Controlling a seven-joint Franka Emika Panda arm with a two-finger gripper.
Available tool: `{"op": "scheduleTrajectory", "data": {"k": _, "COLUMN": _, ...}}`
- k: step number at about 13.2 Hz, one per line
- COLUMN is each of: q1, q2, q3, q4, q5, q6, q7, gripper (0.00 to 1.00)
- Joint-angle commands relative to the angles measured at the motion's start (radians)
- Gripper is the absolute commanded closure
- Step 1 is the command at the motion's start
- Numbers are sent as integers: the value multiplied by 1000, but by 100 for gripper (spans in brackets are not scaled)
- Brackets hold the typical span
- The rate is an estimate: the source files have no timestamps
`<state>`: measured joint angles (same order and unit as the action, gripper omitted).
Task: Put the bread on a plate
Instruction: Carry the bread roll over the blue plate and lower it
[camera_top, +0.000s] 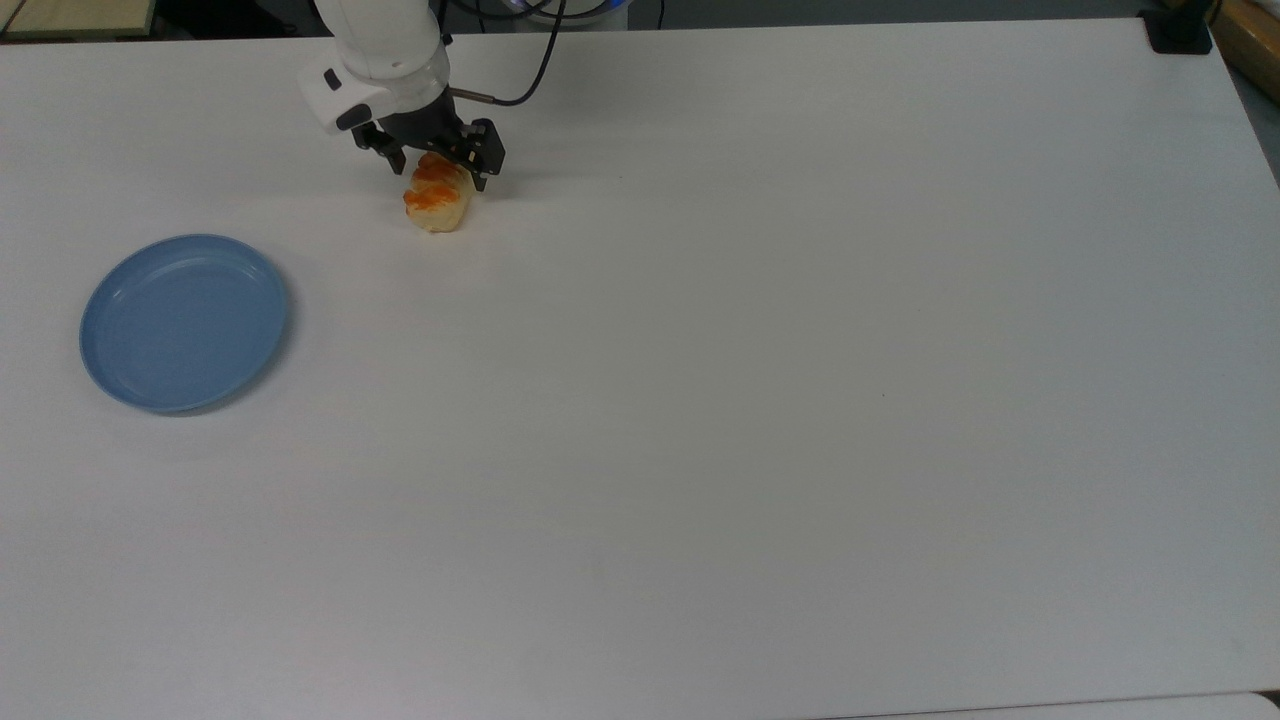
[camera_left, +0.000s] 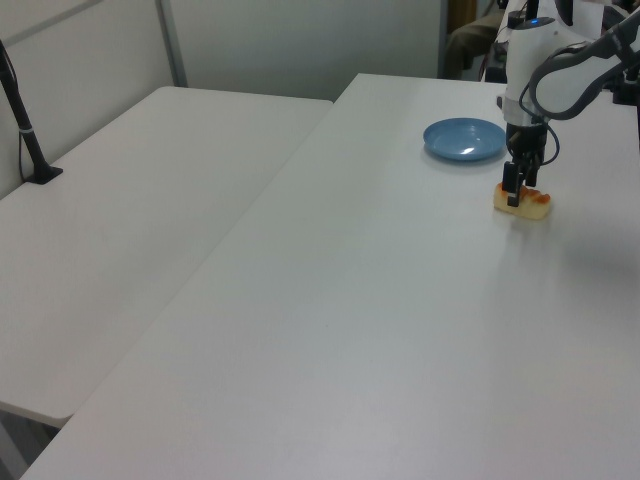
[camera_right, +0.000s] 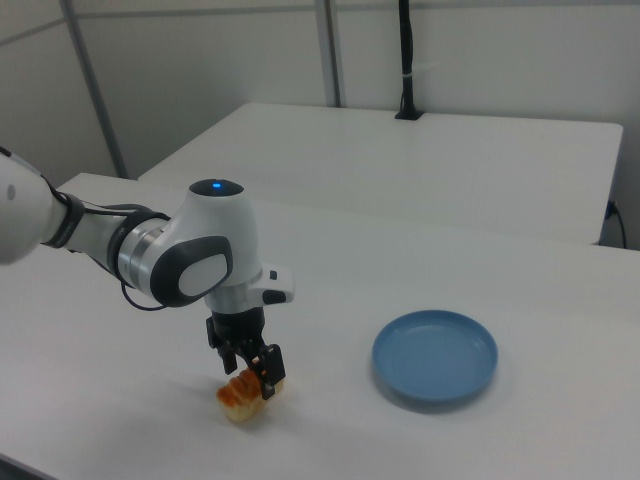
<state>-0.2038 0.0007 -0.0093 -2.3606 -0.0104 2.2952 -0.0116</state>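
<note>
The bread (camera_top: 436, 202), a small cream loaf with orange-brown bumps, lies on the white table (camera_top: 760, 400) near the far edge in the top view. My gripper (camera_top: 439, 170) is down over its far end, open, with one black finger on each side of the loaf. The left view has the gripper (camera_left: 514, 191) standing over the bread (camera_left: 525, 205). In the right view the gripper (camera_right: 254, 368) straddles the bread (camera_right: 243, 399). The light-blue plate (camera_top: 184, 322) sits empty toward the top view's left, well apart from the bread, and appears as plate (camera_left: 464, 139) and plate (camera_right: 435, 358).
A black clamp base (camera_top: 1178, 30) sits at the table's far right corner in the top view. A second white table (camera_left: 110, 230) adjoins on the left view's left, with a black post (camera_left: 25, 130) on it. The arm's cable (camera_top: 535, 70) hangs behind the wrist.
</note>
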Motion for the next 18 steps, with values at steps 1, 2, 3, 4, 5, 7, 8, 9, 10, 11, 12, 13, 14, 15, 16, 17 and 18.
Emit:
{"op": "scheduleTrajectory", "data": {"k": 1, "q1": 30, "q2": 22, "q3": -3, "q4": -16, "q5": -14, "q6": 58, "q7": 2, "gripper": 23}}
{"op": "scheduleTrajectory", "data": {"k": 2, "q1": 32, "q2": 27, "q3": -3, "q4": -13, "q5": -17, "q6": 61, "q7": 2, "gripper": 41}}
{"op": "scheduleTrajectory", "data": {"k": 3, "q1": 32, "q2": 27, "q3": -3, "q4": -11, "q5": -26, "q6": 61, "q7": 2, "gripper": 52}}
{"op": "scheduleTrajectory", "data": {"k": 4, "q1": 32, "q2": 27, "q3": -3, "q4": -11, "q5": -46, "q6": 59, "q7": 1, "gripper": 67}}
{"op": "scheduleTrajectory", "data": {"k": 5, "q1": 32, "q2": 27, "q3": -3, "q4": -9, "q5": -54, "q6": 58, "q7": -2, "gripper": 75}}
{"op": "scheduleTrajectory", "data": {"k": 7, "q1": 30, "q2": 12, "q3": -3, "q4": 13, "q5": -57, "q6": 26, "q7": -11, "gripper": 78}}
{"op": "scheduleTrajectory", "data": {"k": 8, "q1": 23, "q2": 13, "q3": -4, "q4": 68, "q5": -59, "q6": -30, "q7": -22, "gripper": 78}}
{"op": "scheduleTrajectory", "data": {"k": 9, "q1": 17, "q2": 25, "q3": -8, "q4": 143, "q5": -57, "q6": -84, "q7": -43, "gripper": 78}}
{"op": "scheduleTrajectory", "data": {"k": 10, "q1": 6, "q2": 34, "q3": -9, "q4": 190, "q5": -57, "q6": -112, "q7": -59, "gripper": 77}}
{"op": "scheduleTrajectory", "data": {"k": 11, "q1": -18, "q2": 44, "q3": -9, "q4": 236, "q5": -57, "q6": -138, "q7": -77, "gripper": 77}}
{"op": "scheduleTrajectory", "data": {"k": 12, "q1": -43, "q2": 56, "q3": -9, "q4": 304, "q5": -57, "q6": -172, "q7": -111, "gripper": 77}}
{"op": "scheduleTrajectory", "data": {"k": 13, "q1": -61, "q2": 77, "q3": -9, "q4": 346, "q5": -57, "q6": -180, "q7": -129, "gripper": 75}}
{"op": "scheduleTrajectory", "data": {"k": 14, "q1": -93, "q2": 120, "q3": -9, "q4": 413, "q5": -59, "q6": -181, "q7": -152, "gripper": 74}}
{"op": "scheduleTrajectory", "data": {"k": 15, "q1": -109, "q2": 163, "q3": -9, "q4": 466, "q5": -59, "q6": -181, "q7": -160, "gripper": 73}}
{"op": "scheduleTrajectory", "data": {"k": 16, "q1": -133, "q2": 238, "q3": -11, "q4": 551, "q5": -60, "q6": -180, "q7": -165, "gripper": 73}}
{"op": "scheduleTrajectory", "data": {"k": 17, "q1": -161, "q2": 302, "q3": -11, "q4": 632, "q5": -60, "q6": -178, "q7": -168, "gripper": 73}}
{"op": "scheduleTrajectory", "data": {"k": 18, "q1": -196, "q2": 353, "q3": -11, "q4": 693, "q5": -60, "q6": -172, "q7": -186, "gripper": 72}}
